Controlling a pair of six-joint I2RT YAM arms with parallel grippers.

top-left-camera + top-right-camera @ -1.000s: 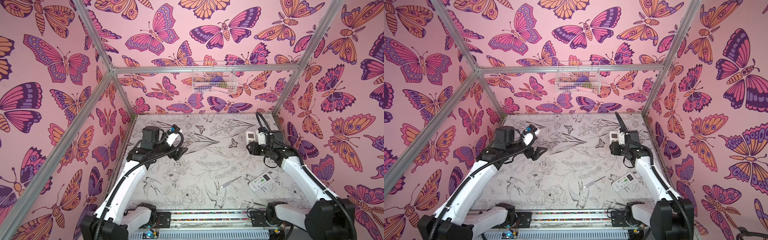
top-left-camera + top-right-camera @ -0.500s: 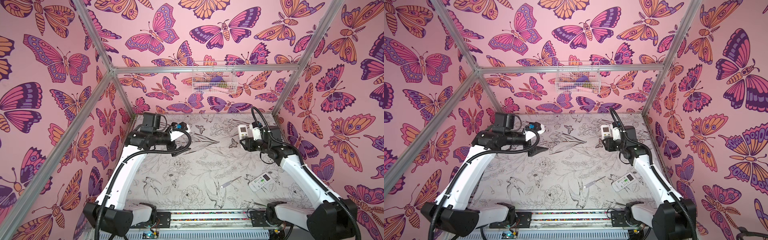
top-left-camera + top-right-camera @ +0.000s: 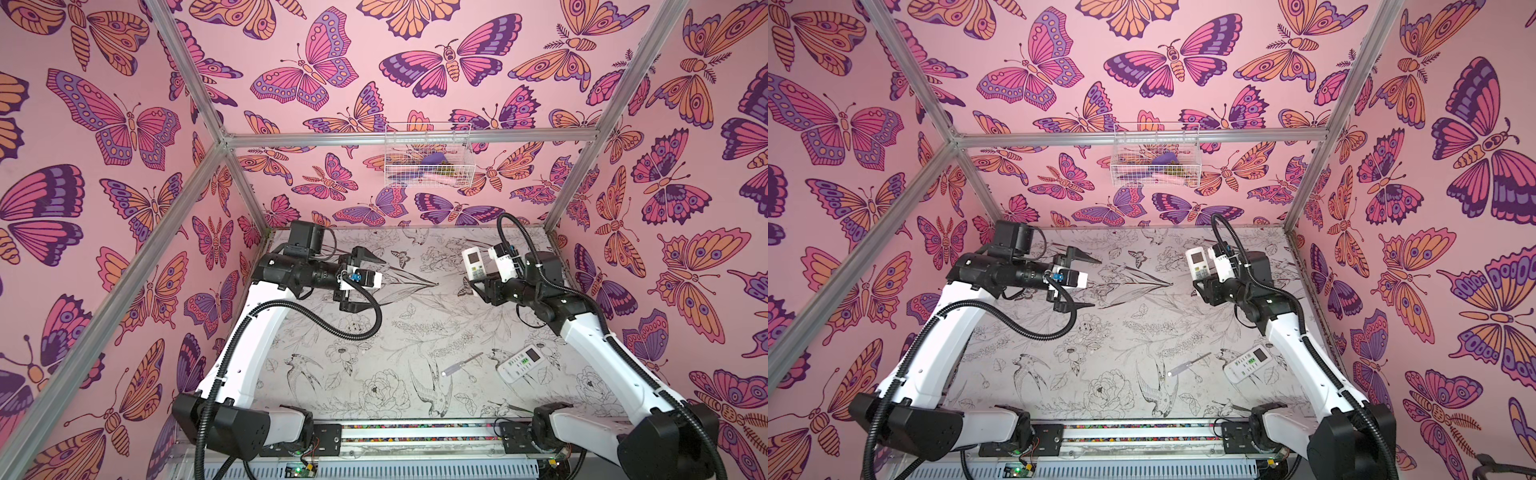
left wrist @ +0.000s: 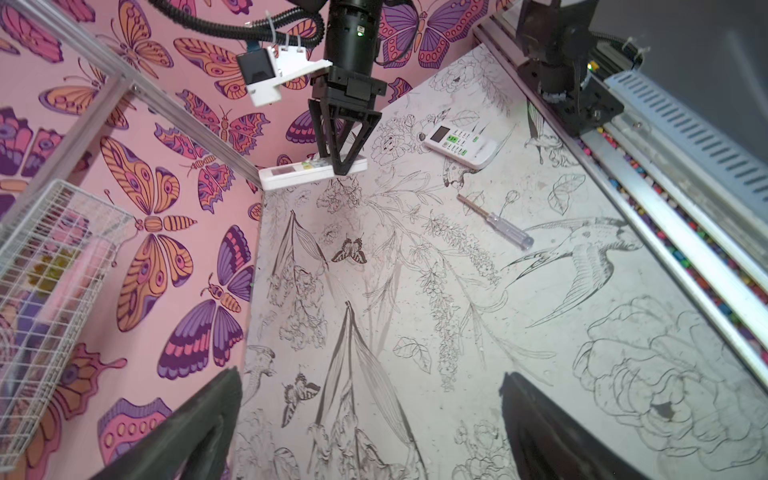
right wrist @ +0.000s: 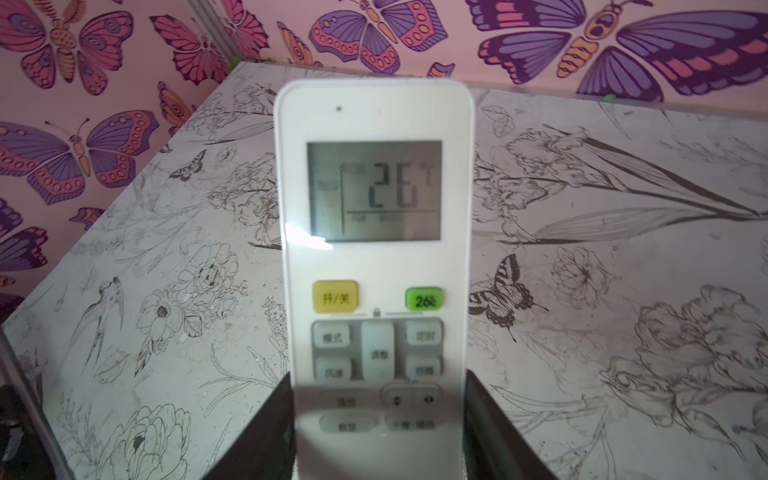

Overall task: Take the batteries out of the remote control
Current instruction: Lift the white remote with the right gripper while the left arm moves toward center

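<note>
Right end effector (image 5: 378, 376) pinches a smooth, white, round-cornered plastic remote control (image 5: 374, 257).

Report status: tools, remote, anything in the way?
Right tool shut on remote, held aloft. Left tool open, empty. No batteries visible. Screwdriver, second remote lie clear.

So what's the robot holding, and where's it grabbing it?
The right gripper pinches the white remote by the sides of its button end. The left gripper is open, holding nothing.
</note>
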